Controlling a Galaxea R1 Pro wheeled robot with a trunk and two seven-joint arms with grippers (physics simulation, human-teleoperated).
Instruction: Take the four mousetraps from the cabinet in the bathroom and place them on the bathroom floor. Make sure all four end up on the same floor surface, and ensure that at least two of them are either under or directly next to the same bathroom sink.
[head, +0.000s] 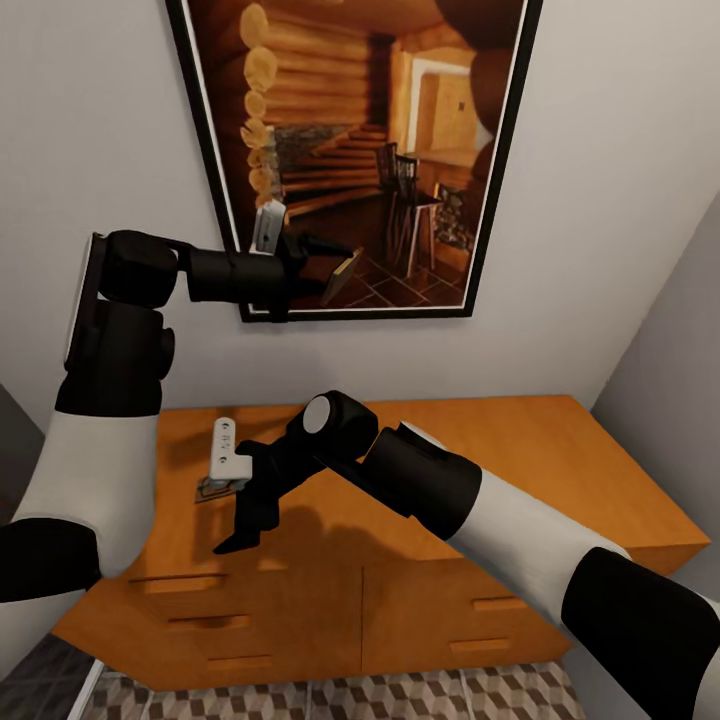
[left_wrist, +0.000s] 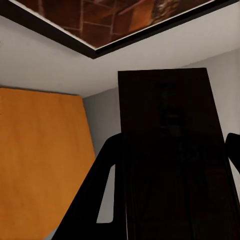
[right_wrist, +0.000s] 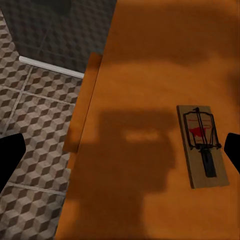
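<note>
The left hand is raised in front of a framed picture of a log-cabin interior on the wall, well above the cabinet. It is clamped on a mousetrap, whose dark flat board stands between the fingers in the left wrist view. Below it, the right hand hangs over the left part of the orange-brown cabinet top, its fingers spread wide and holding nothing. A second mousetrap lies flat on the cabinet top between those fingers, touched by neither, its wire parts and a red patch facing up. The cube-patterned bathroom floor shows beside the cabinet's edge.
</note>
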